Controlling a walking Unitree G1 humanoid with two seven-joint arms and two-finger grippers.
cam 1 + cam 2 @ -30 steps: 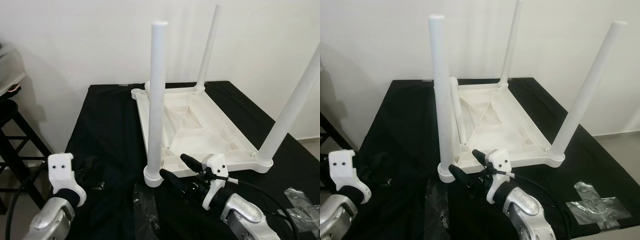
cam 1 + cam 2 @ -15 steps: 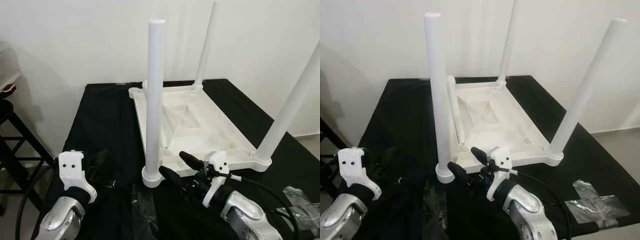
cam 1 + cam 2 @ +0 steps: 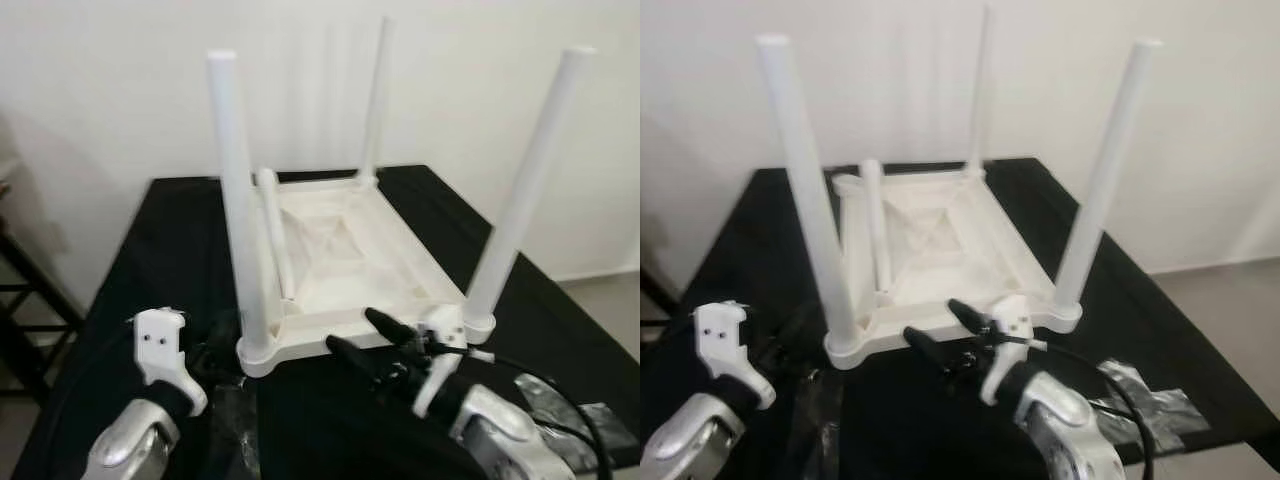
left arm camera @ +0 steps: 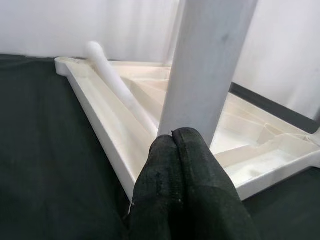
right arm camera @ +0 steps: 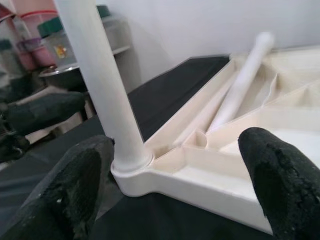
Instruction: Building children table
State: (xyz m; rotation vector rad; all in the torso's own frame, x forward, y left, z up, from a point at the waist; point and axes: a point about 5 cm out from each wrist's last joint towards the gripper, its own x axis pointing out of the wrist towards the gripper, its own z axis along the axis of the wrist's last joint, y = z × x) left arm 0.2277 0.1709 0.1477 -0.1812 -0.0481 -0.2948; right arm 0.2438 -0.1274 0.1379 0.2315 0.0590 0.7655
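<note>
A white children's table top (image 3: 345,255) lies upside down on the black-clothed table (image 3: 170,240). Three white legs stand upright in it: near left (image 3: 238,200), near right (image 3: 525,190) and far (image 3: 375,100). A fourth leg (image 3: 275,230) lies loose inside the top along its left side. My left gripper (image 3: 218,342) is shut and empty, with its fingertips (image 4: 175,142) just short of the near left leg (image 4: 210,65), well above its foot. In front of the top's near rim my right gripper (image 3: 358,337) stands open. Its fingers (image 5: 75,185) point towards the corner that holds the near left leg (image 5: 100,80).
Strips of silver tape (image 3: 1145,405) are stuck to the cloth at the near right, close to the table's edge. Crumpled clear plastic (image 3: 235,435) lies near the front between my arms. A dark stool (image 3: 25,300) stands to the left. A white wall rises behind.
The camera has shifted, so the table top now sits further left and lower in view. My left gripper has come nearer to the near left leg. The right gripper stays open.
</note>
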